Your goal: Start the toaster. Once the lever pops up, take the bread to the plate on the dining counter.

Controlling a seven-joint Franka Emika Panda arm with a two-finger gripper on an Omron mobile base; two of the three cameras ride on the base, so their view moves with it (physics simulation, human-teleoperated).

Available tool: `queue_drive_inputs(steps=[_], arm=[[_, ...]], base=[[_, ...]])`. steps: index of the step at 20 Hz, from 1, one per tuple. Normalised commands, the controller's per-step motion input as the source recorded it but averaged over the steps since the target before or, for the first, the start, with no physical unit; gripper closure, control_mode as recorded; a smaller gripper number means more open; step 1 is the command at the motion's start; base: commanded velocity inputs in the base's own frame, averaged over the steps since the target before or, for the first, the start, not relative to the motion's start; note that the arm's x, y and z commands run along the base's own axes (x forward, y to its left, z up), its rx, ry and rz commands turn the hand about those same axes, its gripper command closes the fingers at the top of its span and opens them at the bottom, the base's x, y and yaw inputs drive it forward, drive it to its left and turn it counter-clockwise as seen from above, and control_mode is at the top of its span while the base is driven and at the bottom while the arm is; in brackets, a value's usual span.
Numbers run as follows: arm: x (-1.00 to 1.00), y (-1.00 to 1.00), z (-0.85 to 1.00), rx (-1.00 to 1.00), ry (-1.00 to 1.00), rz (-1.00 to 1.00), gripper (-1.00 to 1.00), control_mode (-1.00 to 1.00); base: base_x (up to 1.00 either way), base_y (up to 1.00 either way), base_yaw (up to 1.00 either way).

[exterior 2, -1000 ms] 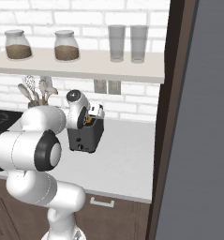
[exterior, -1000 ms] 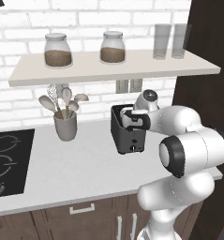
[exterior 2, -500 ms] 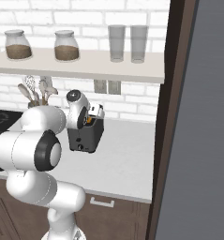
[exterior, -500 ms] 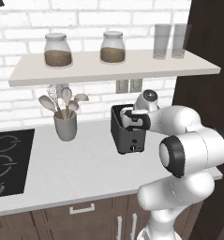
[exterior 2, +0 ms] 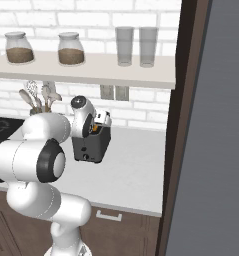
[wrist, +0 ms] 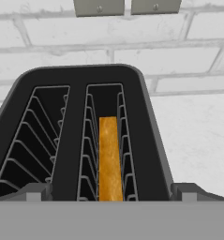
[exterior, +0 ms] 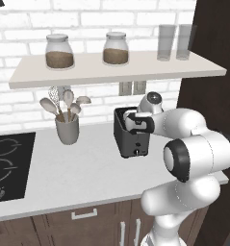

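The toaster (exterior: 131, 133) stands on the white bench (exterior: 83, 178) against the brick wall, right of the grey utensil cup (exterior: 67, 129) and below the shelf (exterior: 116, 67) carrying two jars and two glasses. The gripper (wrist: 111, 192) is poised directly above the toaster's top, released, its two fingertips (wrist: 36, 192) spread wide to either side of the bread's slot and grasping nothing. The bread (wrist: 109, 159) sits upright, low in the right-hand slot in the hand view, crust uppermost; the other slot holds nothing.
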Motion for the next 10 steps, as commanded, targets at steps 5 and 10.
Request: queue_drive_inputs(steps=[5, 10], arm=[[0.00, 0.00, 0.00, 0.00, 0.00, 0.00, -1.00, -1.00], [0.00, 0.00, 0.00, 0.00, 0.00, 0.00, -1.00, -1.00]], base=[[0.00, 0.00, 0.00], [0.00, 0.00, 0.00]])
